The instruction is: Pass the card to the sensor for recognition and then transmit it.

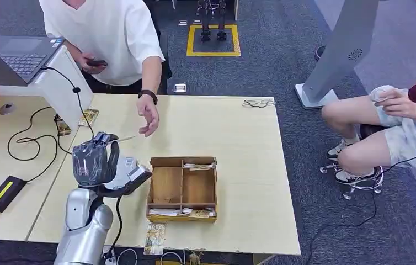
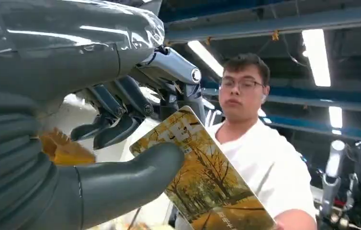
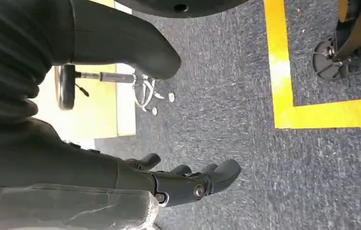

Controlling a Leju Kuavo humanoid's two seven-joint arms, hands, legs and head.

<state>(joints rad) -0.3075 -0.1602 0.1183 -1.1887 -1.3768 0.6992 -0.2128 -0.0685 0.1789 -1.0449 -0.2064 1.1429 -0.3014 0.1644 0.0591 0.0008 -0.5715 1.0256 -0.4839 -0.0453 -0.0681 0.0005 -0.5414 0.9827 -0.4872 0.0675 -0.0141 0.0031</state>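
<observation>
— The card (image 2: 207,179)?
— Glossy, printed, held by the left hand (image 2: 97,139) in shiny film.
— The tray (image 1: 182,189)?
— Bare matt wood on a pale smooth table (image 1: 239,143); the carpet (image 3: 226,96) is rough.

Left hand (image 1: 94,161) raised, thumb and fingers (image 2: 116,117) pinching card (image 2: 202,177). Right hand (image 3: 169,184) hanging, fingers loosely apart, holding nothing.

Two people (image 1: 112,33) (image 1: 393,127), one laptop (image 1: 21,55), one wooden compartment tray (image 1: 182,189), one card reader (image 1: 131,171), one black adapter (image 1: 4,193), and one yellow card (image 2: 207,182) pinched by the left hand (image 2: 73,143).
</observation>
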